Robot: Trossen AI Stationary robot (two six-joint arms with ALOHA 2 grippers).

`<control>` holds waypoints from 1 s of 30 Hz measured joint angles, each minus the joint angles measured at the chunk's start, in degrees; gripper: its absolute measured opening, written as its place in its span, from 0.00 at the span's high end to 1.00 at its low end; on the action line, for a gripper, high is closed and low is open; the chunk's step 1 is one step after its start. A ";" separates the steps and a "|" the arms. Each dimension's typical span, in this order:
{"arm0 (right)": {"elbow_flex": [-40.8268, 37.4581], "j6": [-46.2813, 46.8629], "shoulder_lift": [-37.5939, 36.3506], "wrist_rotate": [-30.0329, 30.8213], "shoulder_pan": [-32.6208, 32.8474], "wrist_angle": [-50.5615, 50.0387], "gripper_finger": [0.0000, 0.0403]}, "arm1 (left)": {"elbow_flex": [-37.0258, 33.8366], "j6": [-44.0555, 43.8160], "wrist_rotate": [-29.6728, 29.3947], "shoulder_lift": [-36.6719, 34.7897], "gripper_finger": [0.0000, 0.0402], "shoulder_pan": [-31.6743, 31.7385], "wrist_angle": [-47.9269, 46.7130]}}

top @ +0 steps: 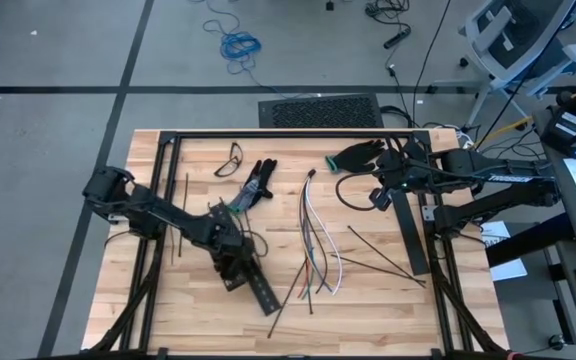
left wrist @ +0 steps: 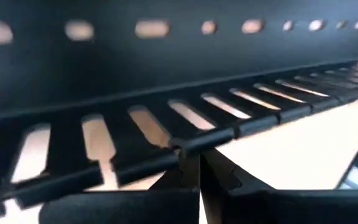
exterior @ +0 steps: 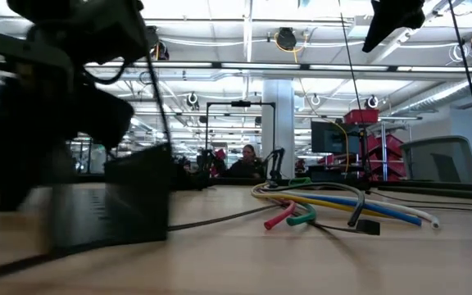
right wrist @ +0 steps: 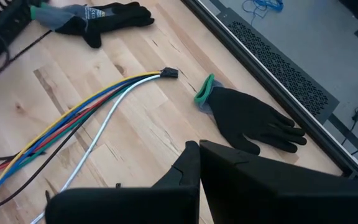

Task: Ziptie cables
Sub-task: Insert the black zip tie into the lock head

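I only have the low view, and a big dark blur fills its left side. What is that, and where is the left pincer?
Observer: The blur is the left pincer, shut at the slotted edge of a long black rail on the table.
Operator: And the right pincer?
Observer: The right pincer is shut and raised over the table's far side, close to a black glove.
Operator: Any zipties near the cables?
Observer: Yes, loose zipties lie just right of the cables.

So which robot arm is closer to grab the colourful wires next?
Probably the right. Its shut gripper hovers free beside the loose bundle of coloured wires, while the left gripper, also shut, sits at the long black slotted rail.
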 joint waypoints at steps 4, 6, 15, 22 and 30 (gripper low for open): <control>0.00 0.00 0.00 0.01 0.00 0.01 1.00 | 0.07 4.05 -8.08 0.10 1.00 3.44 6.14; 0.00 0.04 0.00 0.01 0.00 0.01 1.00 | 0.09 4.59 -11.92 0.10 1.00 5.15 7.55; 0.00 0.02 0.00 0.03 0.00 2.42 1.00 | 0.20 13.29 -18.83 -0.87 1.00 11.55 13.95; 0.00 -1.00 0.00 0.05 0.00 2.47 1.00 | 0.33 28.23 -13.29 -10.77 1.00 10.74 14.21; 0.00 -1.66 0.00 0.32 0.00 2.37 1.00 | 0.42 30.99 0.15 -16.79 1.00 10.43 24.35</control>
